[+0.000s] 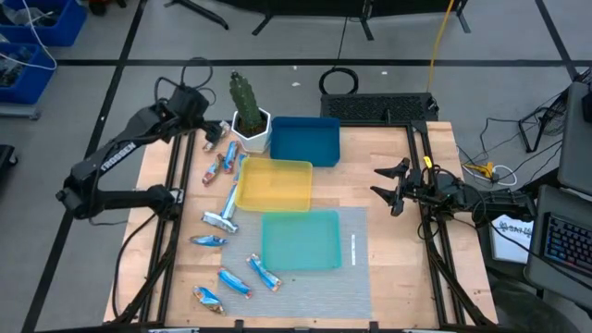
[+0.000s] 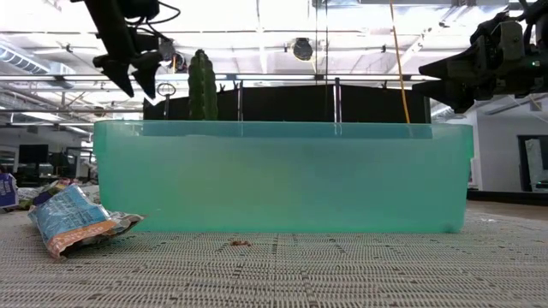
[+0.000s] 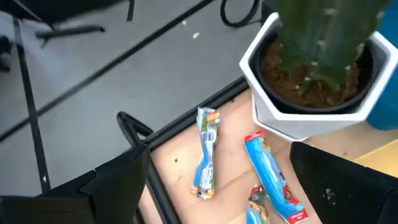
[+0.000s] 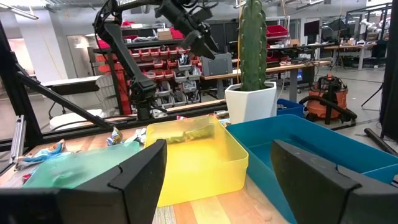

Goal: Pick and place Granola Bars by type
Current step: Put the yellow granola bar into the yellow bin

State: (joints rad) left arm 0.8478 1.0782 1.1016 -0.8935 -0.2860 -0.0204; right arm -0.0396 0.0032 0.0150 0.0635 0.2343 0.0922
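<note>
Several granola bars in blue, silver and orange-red wrappers lie flat along the table's left side, from the cactus pot down to the near edge (image 1: 220, 220). One crumpled bar (image 2: 73, 222) lies close to the low camera. My left gripper (image 1: 218, 132) is open and hangs above the far-left bars, raised well off the table (image 2: 133, 73). In its wrist view a slim bar (image 3: 206, 152) and a blue bar (image 3: 273, 180) lie below, between the spread fingers. My right gripper (image 1: 388, 185) is open, raised at the table's right side (image 2: 432, 75), pointing toward the trays.
Blue tray (image 1: 305, 141), yellow tray (image 1: 275, 183) and teal tray (image 1: 301, 239) run down the table's middle. A cactus in a white pot (image 1: 250, 120) stands right beside my left gripper, on its right. A grey mat (image 1: 356, 277) lies under the teal tray.
</note>
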